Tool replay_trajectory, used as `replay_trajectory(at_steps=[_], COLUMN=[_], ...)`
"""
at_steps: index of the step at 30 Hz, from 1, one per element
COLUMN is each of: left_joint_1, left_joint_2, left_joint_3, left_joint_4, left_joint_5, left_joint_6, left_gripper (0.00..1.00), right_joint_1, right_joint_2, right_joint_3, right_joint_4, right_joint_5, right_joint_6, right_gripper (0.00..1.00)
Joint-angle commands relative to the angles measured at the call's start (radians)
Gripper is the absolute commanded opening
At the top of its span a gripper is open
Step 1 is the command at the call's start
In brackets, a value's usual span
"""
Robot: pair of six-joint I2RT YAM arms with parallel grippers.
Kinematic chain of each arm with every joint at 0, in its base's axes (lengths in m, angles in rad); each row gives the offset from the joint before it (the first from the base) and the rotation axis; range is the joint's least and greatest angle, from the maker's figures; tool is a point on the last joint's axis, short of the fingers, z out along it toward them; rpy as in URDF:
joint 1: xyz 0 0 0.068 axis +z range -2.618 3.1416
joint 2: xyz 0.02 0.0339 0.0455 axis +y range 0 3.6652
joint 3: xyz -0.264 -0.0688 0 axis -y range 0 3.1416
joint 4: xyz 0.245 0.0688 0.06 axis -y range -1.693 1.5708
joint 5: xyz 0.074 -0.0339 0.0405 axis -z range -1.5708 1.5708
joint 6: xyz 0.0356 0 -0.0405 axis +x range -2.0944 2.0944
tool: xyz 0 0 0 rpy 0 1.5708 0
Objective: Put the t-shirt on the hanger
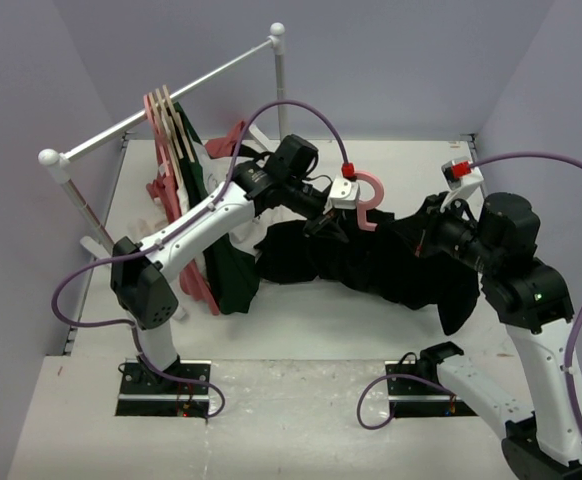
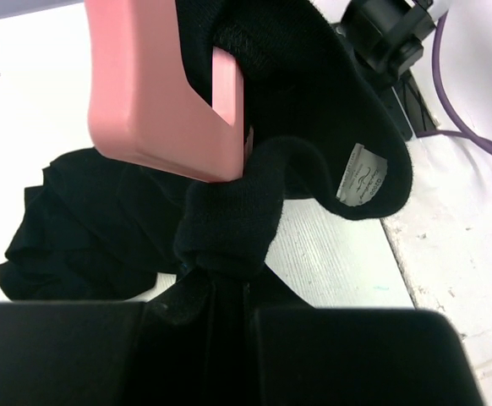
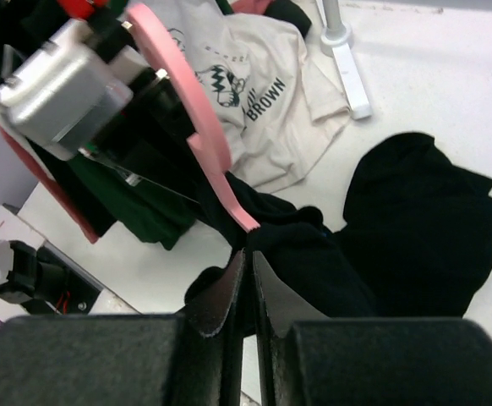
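T-shirt: the black t-shirt (image 1: 371, 265) lies crumpled across the middle of the table, stretched between the two arms and pinched at both ends.
Left gripper: the left gripper (image 2: 244, 292) has its fingers pressed together on a rolled fold of the collar; the sewn neck label shows just to the right of that fold.
Right gripper: the right gripper (image 3: 248, 271) is clamped on a thin edge of the same black cloth, its fingers almost touching.
Hanger: the pink hanger (image 2: 153, 93) sits just above the left fingers, hook up and one sloping arm running down into the black cloth. I cannot tell what holds it up.
Table: a white table (image 1: 301, 325), scuffed at its near edge, where both arm bases are bolted.
Other clothes: a dark green garment (image 1: 229, 275) hangs from the rail to the left of the t-shirt. A white shirt with black print (image 3: 254, 85) lies beyond it.
Rail: a white rail (image 1: 171, 95) runs slantwise across the far left, with pale beige hangers (image 1: 171, 125) on it.
Room: plain pale lilac walls (image 1: 391, 60) close in the table on three sides.
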Motion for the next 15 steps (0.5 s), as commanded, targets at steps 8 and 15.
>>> replay_trajectory(at_steps=[8,15], left_joint_1=[-0.001,-0.001], left_joint_2=[-0.09,-0.097], left_joint_3=[-0.033,-0.048], left_joint_4=[0.171,0.179], left_joint_5=[0.022,0.016], left_joint_6=[-0.091,-0.093], left_gripper=[0.0,0.0], right_joint_1=[0.047,0.076], right_joint_2=[0.036,0.052], right_joint_3=[-0.064,-0.04], right_joint_4=[0.055,0.114], right_joint_5=[0.064,0.1], right_joint_6=[0.101,0.14], right_gripper=[0.02,0.02])
